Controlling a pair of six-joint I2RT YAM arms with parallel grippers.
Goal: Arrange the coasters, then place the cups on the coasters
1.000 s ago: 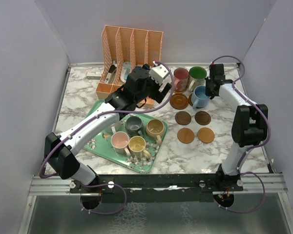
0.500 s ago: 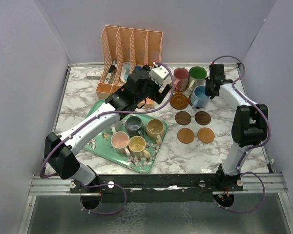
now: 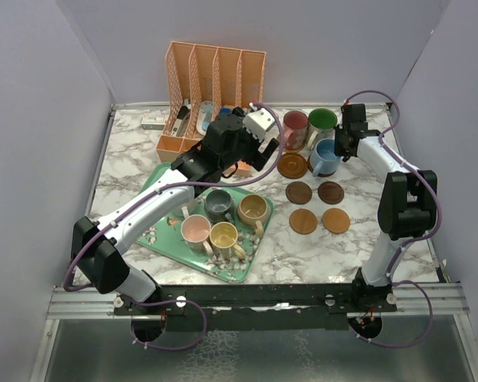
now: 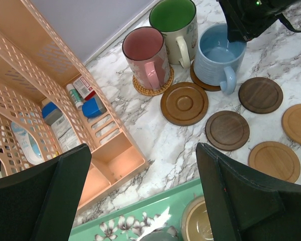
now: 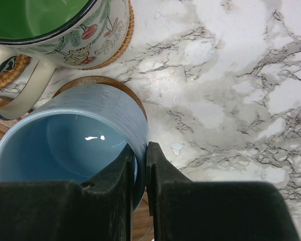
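My right gripper is shut on the rim of the blue cup, one finger inside and one outside. The cup rests over a dark coaster at the back right. Beside it, a pink-lined cup and a green-lined cup stand on woven coasters. Several bare coasters lie in front: a ringed brown one, dark ones and light ones. My left gripper hangs open and empty above the tray's far edge.
A green floral tray at the front left holds pink, yellow, grey and tan cups. An orange slotted organiser stands at the back left. Grey walls close in on both sides.
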